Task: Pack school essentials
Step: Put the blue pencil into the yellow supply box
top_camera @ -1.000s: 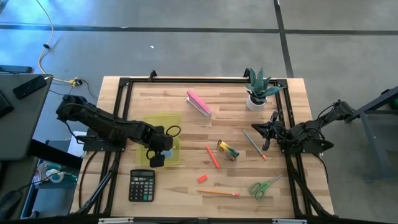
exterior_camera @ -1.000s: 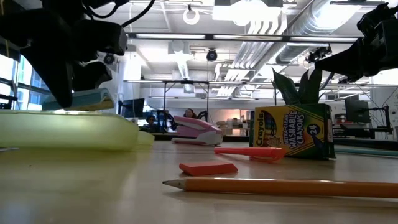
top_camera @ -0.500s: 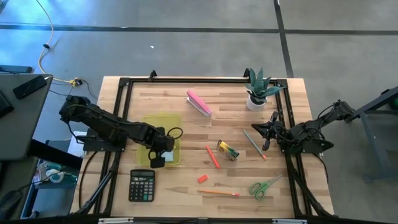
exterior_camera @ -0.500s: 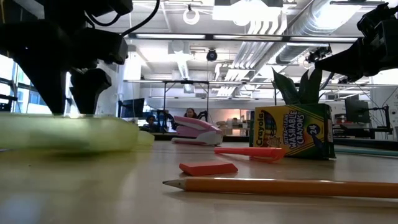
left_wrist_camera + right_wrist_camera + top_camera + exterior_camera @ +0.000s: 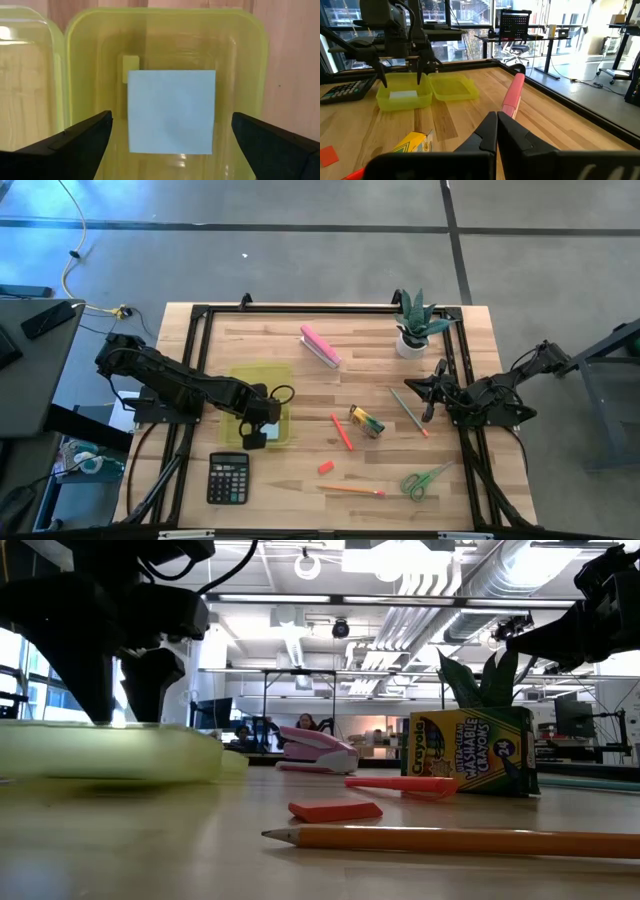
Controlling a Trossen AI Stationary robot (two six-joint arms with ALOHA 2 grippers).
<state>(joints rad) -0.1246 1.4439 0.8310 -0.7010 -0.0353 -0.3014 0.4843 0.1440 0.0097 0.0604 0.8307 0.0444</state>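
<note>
Since a second earlier the left gripper point(image 5: 255, 432) had let go of the light-blue note pad point(image 5: 171, 111), which lay flat in the yellow-green container point(image 5: 262, 386); in the low view the pad no longer showed under the fingers.

High view: left gripper over the container's 6 o'clock end, at about 8 o'clock on the table point(image 5: 350, 345). Black calculator point(image 5: 228, 479) just below it. Right gripper point(image 5: 430, 402) at the 3 o'clock edge, beside a thin pencil point(image 5: 408, 411). Crayon box point(image 5: 366, 421) near centre, red-orange marker point(image 5: 341, 431) to its 9 o'clock, red eraser point(image 5: 325, 467) below that. Second pencil point(image 5: 351, 490) and green-handled scissors point(image 5: 424, 479) toward 5 o'clock. Pink stapler point(image 5: 320, 346) at 12, potted plant point(image 5: 415, 326) at 1.

Low view: left fingers point(image 5: 152, 675) spread, tips down at the container rim. Eraser, pencil, marker and crayon box all apart on the tabletop.

Left wrist view: fingers wide apart, pad between them, not touching either. Open lid alongside the container.

Right wrist view: right fingers closed together, holding nothing, above the table; stapler ahead.
</note>
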